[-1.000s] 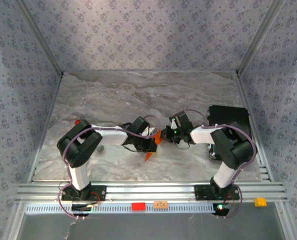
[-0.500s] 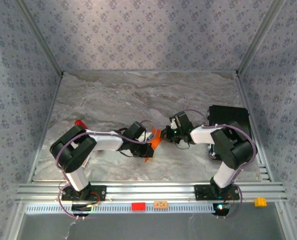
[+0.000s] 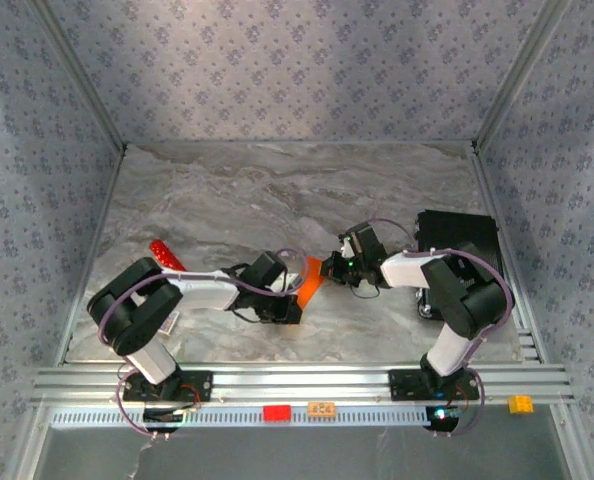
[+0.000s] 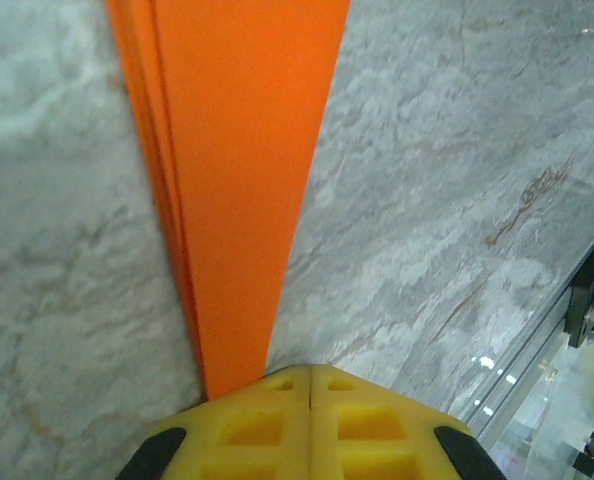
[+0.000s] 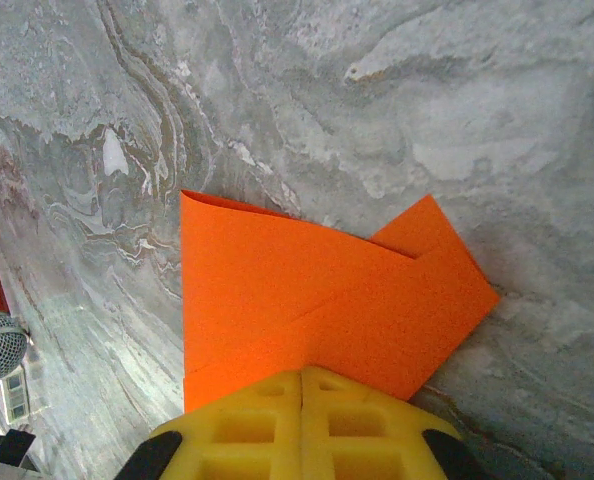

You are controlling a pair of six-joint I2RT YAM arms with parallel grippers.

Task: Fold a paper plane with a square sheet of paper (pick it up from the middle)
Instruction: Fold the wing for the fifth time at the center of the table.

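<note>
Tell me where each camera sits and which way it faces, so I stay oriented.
Top external: fixed above and behind the bases, looking down over the table; both arms show, left pincer and right pincer meeting at the orange paper.
Left wrist: on the left arm, looking along its shut yellow fingers at the paper's narrow end.
Right wrist: on the right arm, looking past its shut yellow fingers at the paper's wider folded end.
Shared: both wrist views show the same orange paper on the marble from opposite ends.
</note>
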